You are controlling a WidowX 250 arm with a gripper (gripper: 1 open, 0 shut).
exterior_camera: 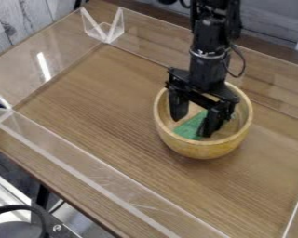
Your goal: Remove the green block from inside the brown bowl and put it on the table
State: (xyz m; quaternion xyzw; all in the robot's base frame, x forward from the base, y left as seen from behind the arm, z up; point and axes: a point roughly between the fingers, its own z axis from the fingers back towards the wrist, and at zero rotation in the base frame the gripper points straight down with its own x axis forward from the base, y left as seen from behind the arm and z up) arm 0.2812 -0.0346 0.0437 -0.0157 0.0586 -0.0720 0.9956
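At the left edge of the table [89, 102] a clear plastic wall [64, 153] runs along the near side, and it shines a bit in the light. At the far left corner stands a small clear plastic piece [104, 24] shaped like a folded stand. The middle of the table is plain brown wood with lines in it.

Toward the right side, not far from the far edge, sits the brown bowl [177, 139]. It is round and thick at the rim. The green block [189, 126] lies inside the bowl, flat on the bottom, and only parts of it show behind the black fingers.

The black arm [214, 33] comes down from the top, right over the bowl. Its gripper [196, 115] points straight down and reaches into the bowl. The two fingers are spread wide apart, one on each side of the green block. They are not squeezing it, and nothing is held. Whether the fingertips touch the block or the bowl's bottom cannot be told.
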